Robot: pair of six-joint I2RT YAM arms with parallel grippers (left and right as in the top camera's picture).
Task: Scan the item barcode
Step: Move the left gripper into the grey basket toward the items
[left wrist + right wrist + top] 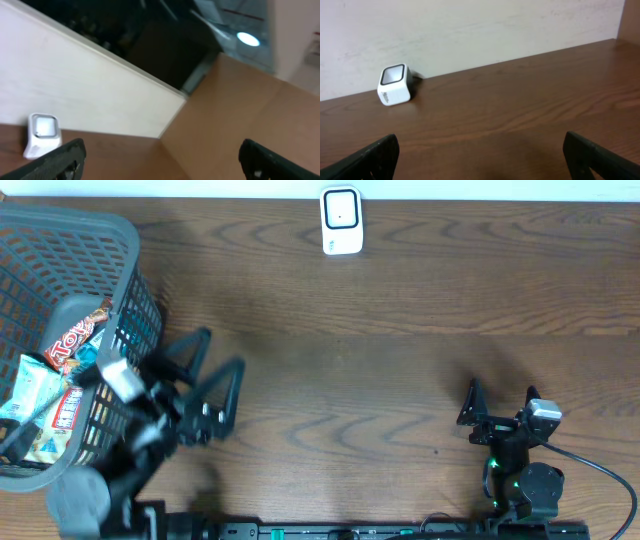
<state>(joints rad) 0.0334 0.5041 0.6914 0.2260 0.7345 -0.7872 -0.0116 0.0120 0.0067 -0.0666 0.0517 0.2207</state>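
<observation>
On the dark wood-grain table (pixel 400 330), seen whole from overhead only:

- Basket (pixel 138 300), grey plastic lattice, at the left edge; it shows in neither wrist view.
- Left arm, angled up from the near-left corner beside the basket. Left gripper (pixel 225 348) has its jaws spread wide and empty, just right of the basket wall.
- Right arm, low at the near-right. Right gripper (pixel 501 390) points to the far edge, jaws spread and empty.
- Snack packets, glossy: a red-brown wrapper (pixel 78 332) and a pale packet (pixel 35 385), both lying inside the basket, untouched.
- Scanner (pixel 341 220), a white rounded block with a dark window, at the far edge, centre. Both wrist views show it against the pale wall; the left view is tilted.
</observation>
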